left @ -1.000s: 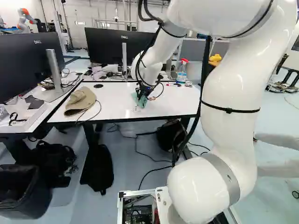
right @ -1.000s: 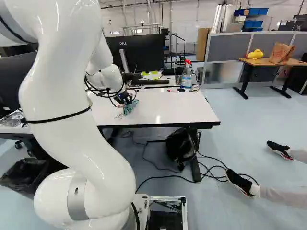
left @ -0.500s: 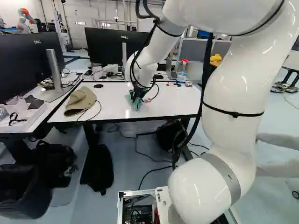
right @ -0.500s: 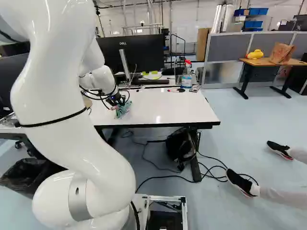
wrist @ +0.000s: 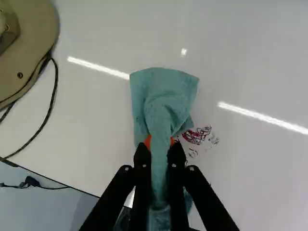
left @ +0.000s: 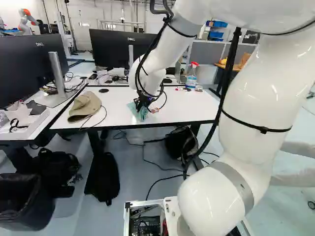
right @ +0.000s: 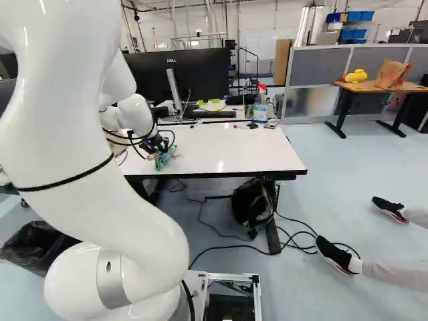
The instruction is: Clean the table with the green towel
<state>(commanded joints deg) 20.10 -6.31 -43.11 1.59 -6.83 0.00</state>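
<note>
Towel nearer the hat, tight in the hand

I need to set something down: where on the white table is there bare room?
Widest on the white table: from the red scribbles to its right end in the base views, short of the spray bottle. Smaller: between hat and green towel. Crowded: where the jaws hold the towel.

brand lettering on monitors, label on spray bottle
</note>
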